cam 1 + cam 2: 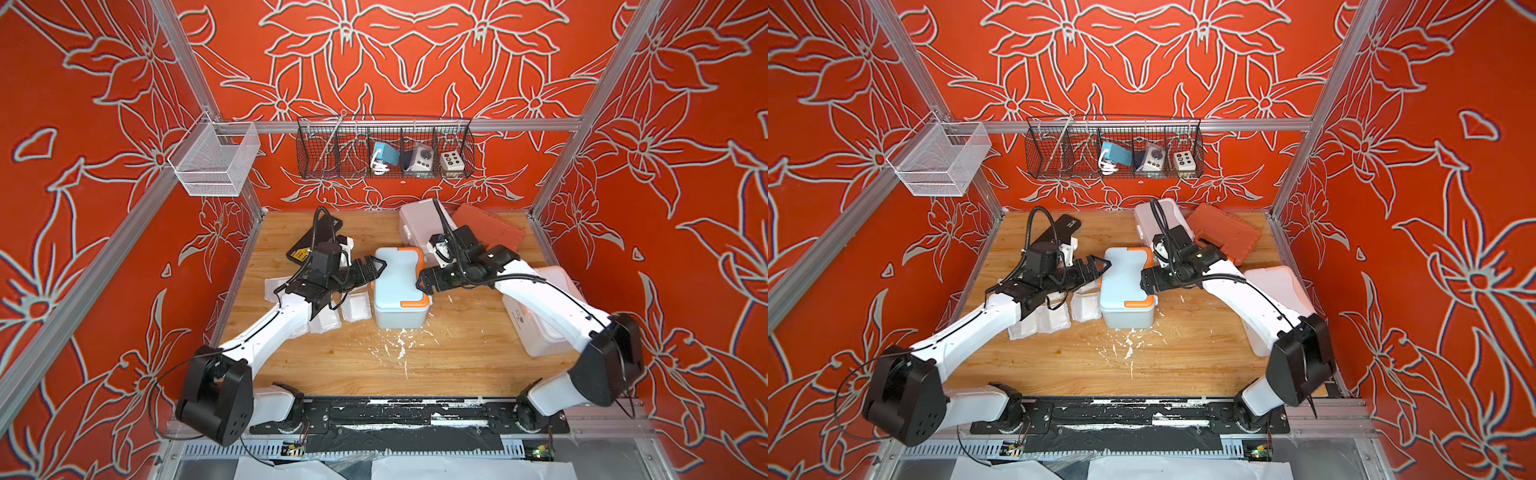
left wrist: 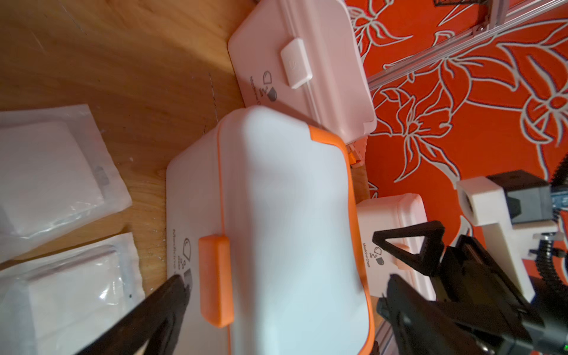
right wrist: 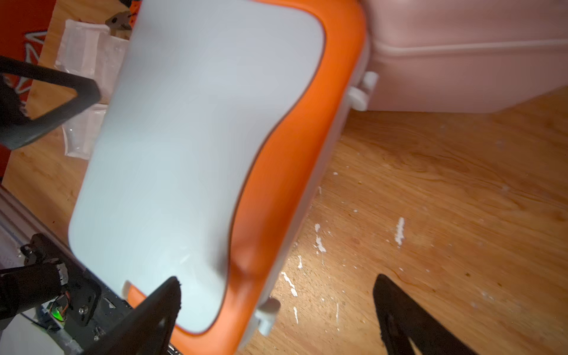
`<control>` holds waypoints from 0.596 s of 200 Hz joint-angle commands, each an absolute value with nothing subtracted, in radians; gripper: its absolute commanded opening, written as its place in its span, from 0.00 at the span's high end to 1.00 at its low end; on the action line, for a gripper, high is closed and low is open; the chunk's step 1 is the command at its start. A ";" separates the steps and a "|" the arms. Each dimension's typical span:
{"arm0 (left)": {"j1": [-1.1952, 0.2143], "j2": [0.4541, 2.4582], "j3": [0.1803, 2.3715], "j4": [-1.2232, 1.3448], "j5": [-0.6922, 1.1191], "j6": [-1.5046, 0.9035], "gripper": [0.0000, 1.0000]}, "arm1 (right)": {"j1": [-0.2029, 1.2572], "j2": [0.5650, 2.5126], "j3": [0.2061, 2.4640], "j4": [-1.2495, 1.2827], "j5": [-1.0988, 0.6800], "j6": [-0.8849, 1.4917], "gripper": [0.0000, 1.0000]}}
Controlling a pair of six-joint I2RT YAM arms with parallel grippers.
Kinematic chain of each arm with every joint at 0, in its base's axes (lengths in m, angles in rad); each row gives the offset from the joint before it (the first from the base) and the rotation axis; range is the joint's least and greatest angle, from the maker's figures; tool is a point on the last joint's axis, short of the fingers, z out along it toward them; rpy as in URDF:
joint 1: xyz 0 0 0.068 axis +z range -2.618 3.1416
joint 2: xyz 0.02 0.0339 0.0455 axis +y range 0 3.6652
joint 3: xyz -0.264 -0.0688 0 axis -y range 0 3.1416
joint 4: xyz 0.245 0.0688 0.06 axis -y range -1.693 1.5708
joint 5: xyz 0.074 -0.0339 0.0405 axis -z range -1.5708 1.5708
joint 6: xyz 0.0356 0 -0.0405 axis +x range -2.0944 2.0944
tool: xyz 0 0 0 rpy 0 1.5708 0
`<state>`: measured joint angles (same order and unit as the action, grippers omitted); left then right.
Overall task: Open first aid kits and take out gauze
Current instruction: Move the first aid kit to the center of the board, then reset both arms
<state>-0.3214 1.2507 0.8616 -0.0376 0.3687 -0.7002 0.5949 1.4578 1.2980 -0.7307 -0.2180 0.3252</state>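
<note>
Blue-grey kit (image 1: 399, 286): lid shut, on surface (image 1: 457, 349) | left claw (image 1: 379, 268): spread wide, empty | right claw (image 1: 420, 283): spread wide, empty | gauze (image 1: 356, 305) beside kit

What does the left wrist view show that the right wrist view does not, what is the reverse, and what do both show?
Only the left wrist view: the printed front wall of the blue-grey kit, the latch of the dusty pink kit, and the white kit with peach trim. Only the right wrist view: white streaks on the table. Both: the blue-grey kit with its lid shut, the dusty pink kit, wrapped gauze and the table.
</note>
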 commanded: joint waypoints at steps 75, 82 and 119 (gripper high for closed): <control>-0.318 0.776 0.570 -0.002 -0.161 -0.644 0.02 | 0.581 0.845 0.752 -0.327 0.321 0.139 0.02; -0.318 0.784 0.552 0.004 -0.191 -0.643 0.02 | 0.578 0.839 0.734 -0.311 0.340 0.123 0.02; -0.314 0.788 0.454 0.116 -0.319 -0.536 0.02 | 0.541 0.829 0.650 -0.207 0.439 0.042 0.02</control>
